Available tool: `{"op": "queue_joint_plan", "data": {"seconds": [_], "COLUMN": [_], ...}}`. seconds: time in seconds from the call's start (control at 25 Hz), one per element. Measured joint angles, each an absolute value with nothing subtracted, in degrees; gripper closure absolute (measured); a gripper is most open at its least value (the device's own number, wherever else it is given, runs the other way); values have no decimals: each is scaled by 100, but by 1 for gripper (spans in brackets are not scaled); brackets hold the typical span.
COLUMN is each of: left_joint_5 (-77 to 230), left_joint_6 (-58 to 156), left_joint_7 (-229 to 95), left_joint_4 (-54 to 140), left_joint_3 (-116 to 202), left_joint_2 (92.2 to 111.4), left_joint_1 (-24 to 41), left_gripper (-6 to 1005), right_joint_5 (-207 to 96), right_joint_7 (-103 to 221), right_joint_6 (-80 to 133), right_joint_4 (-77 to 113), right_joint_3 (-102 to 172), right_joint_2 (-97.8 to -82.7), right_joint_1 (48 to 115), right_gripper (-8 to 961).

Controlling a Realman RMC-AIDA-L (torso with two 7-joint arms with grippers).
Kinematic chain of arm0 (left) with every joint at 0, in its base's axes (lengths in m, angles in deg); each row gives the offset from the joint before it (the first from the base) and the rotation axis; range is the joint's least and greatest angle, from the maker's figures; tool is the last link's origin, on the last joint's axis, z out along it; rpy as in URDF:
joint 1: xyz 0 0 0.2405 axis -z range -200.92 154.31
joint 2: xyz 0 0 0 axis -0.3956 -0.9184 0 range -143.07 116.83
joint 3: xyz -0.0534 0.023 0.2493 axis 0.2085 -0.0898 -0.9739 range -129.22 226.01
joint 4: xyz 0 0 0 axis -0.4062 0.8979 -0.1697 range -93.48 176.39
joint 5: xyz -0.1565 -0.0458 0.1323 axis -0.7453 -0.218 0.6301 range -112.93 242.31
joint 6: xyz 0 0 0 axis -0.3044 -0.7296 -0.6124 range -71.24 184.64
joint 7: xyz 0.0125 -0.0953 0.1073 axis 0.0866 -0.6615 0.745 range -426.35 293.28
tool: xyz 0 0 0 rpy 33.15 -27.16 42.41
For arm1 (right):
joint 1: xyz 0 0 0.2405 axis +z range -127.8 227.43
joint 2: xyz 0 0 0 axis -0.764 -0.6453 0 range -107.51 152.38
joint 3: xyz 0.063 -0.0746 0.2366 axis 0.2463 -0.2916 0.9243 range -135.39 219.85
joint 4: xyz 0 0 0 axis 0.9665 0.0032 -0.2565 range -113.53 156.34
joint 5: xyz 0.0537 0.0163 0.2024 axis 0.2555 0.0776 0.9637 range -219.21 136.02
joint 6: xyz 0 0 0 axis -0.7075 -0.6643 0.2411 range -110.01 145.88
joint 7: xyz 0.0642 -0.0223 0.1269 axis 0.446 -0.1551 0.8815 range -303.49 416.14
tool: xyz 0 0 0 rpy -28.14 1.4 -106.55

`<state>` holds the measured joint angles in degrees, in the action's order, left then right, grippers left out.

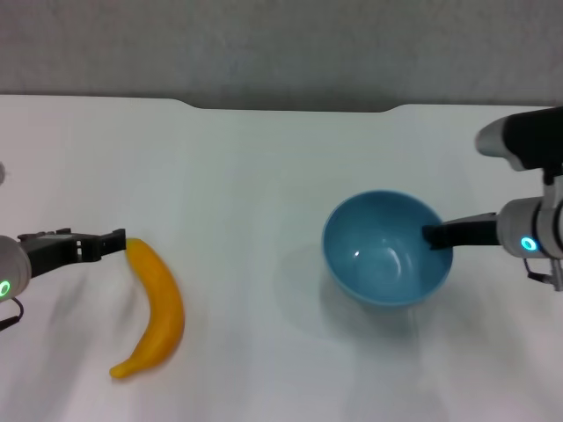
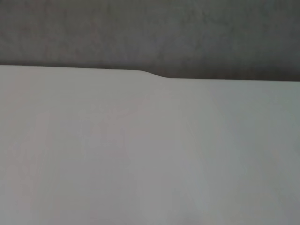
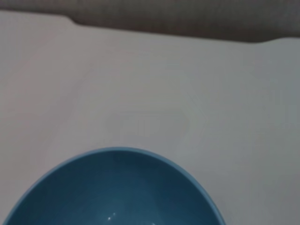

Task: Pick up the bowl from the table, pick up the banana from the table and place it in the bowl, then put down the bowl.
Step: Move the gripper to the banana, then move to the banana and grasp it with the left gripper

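Note:
The light-blue bowl (image 1: 384,251) is right of centre, tilted a little, with a faint shadow under it on the white table (image 1: 255,176). My right gripper (image 1: 437,236) reaches in from the right and is shut on the bowl's right rim. The bowl's rim and inside fill the near part of the right wrist view (image 3: 117,187). The yellow banana (image 1: 158,303) lies on the table at the left, curved, its upper end toward my left gripper (image 1: 117,242). That gripper's tip is right at the banana's upper end. The banana does not show in the left wrist view.
The table's far edge has a notch (image 1: 290,107) with a grey wall behind it. The left wrist view shows only bare tabletop (image 2: 140,150) and that far edge. White tabletop lies between the banana and the bowl.

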<state>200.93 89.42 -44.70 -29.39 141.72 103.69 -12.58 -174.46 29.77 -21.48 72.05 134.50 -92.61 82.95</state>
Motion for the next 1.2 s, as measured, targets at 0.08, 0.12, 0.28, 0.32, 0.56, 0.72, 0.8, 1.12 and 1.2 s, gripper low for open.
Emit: {"op": "queue_joint_plan", "data": {"seconds": [0.08, 0.12, 0.28, 0.32, 0.56, 0.72, 0.8, 1.12, 1.2], "left_joint_5": [20092, 20092, 20033, 20008, 19944, 19942, 19942, 20156, 20385], "left_joint_6": [8948, 8945, 9006, 9057, 9247, 9344, 9346, 9243, 9177], "left_joint_7": [-4468, -4468, -4489, -4497, -4873, -5744, -5935, -6347, -6526], "left_joint_4": [-2956, -2975, -3049, -3041, -3005, -3176, -3281, -3247, -3089], "left_joint_3": [14113, 14091, 13986, 13939, 13814, 13738, 13661, 13256, 13253], "left_joint_2": [10369, 10369, 10367, 10367, 10380, 10383, 10384, 10386, 10390], "left_joint_1": [-1259, -1265, -1312, -1300, -1222, -1256, -1282, -1240, -1162], "left_gripper": [108, 109, 109, 108, 107, 107, 106, 106, 105], "right_joint_5": [-17448, -17449, -17449, -17449, -17444, -17445, -17446, -17440, -17426], "right_joint_7": [2969, 2966, 2961, 2961, 2960, 2960, 2960, 2960, 2960], "right_joint_6": [-2051, -2007, -1746, -1746, -1637, -1634, -1630, -1625, -1625], "right_joint_4": [7498, 7643, 8040, 8040, 8148, 8154, 8161, 8196, 8219], "right_joint_3": [13447, 13445, 13335, 13335, 13292, 13292, 13292, 13271, 13242], "right_joint_2": [-9261, -9260, -9261, -9261, -9261, -9261, -9261, -9260, -9257], "right_joint_1": [8053, 7935, 7606, 7606, 7504, 7487, 7478, 7483, 7495], "right_gripper": [914, 916, 918, 918, 918, 919, 919, 919, 919]}}
